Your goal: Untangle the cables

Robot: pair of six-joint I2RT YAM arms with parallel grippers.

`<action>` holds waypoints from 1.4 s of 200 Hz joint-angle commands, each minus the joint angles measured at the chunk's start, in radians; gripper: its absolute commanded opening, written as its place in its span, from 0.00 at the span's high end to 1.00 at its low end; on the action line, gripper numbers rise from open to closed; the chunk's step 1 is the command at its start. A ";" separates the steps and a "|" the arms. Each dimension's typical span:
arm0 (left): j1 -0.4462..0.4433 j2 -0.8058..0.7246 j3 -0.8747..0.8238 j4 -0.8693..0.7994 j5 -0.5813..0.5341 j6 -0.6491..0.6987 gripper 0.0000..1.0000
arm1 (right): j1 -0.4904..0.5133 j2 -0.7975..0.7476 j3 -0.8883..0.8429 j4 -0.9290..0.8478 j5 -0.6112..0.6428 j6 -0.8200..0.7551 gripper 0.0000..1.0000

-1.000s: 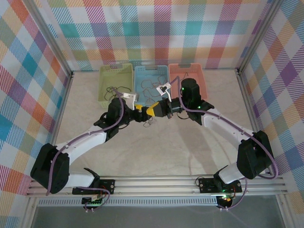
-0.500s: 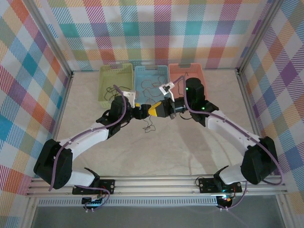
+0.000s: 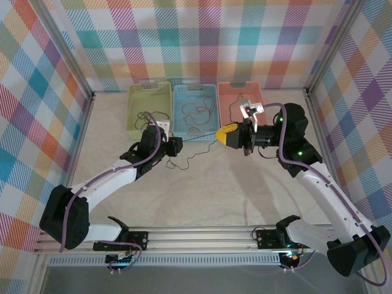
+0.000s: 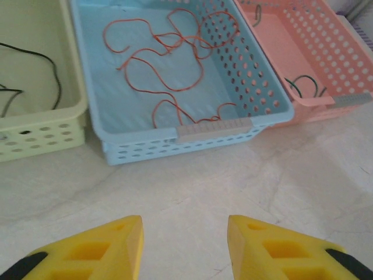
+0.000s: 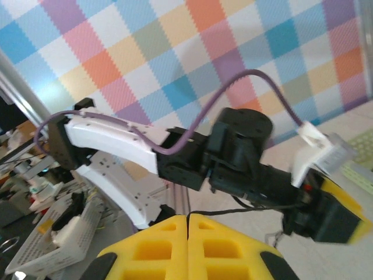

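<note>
Your left gripper (image 4: 184, 234) hangs over the bare table (image 4: 192, 186) with its yellow jaws partly apart and nothing between them. Your right gripper (image 5: 187, 219) is pinched tight on a thin black cable (image 5: 233, 211), which runs from its tips straight across to just beside the left gripper. Farther back, orange-red cables (image 4: 175, 87) lie loose in the blue basket (image 4: 175, 146), a black wire (image 4: 55, 76) in the green basket (image 4: 41, 134) left of it, and a dark wire (image 4: 303, 84) in the pink basket (image 4: 315, 109) on the right.

cables (image 4: 175, 88) in middle basket (image 4: 215, 129) | cable (image 3: 197, 154) strung before it, seemingly from right hand (image 3: 220, 133)
</note>
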 commanded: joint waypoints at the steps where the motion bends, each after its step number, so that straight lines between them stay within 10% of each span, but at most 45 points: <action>1: 0.046 -0.023 -0.002 -0.083 -0.059 0.002 0.58 | -0.024 -0.061 0.007 -0.036 0.063 -0.058 1.00; 85: 0.118 -0.064 0.012 -0.226 -0.184 -0.017 0.48 | -0.068 -0.190 0.019 -0.212 0.384 -0.177 1.00; 209: 0.168 -0.126 -0.020 -0.226 -0.155 -0.066 0.53 | -0.070 -0.114 0.021 -0.224 0.468 -0.189 1.00; 231: 0.168 -0.158 -0.011 -0.222 -0.067 -0.073 0.55 | -0.068 -0.067 -0.049 -0.149 0.359 -0.185 0.65; 280: 0.168 -0.269 0.098 -0.342 0.069 -0.114 0.60 | 0.034 0.153 -0.195 0.099 0.263 -0.319 0.49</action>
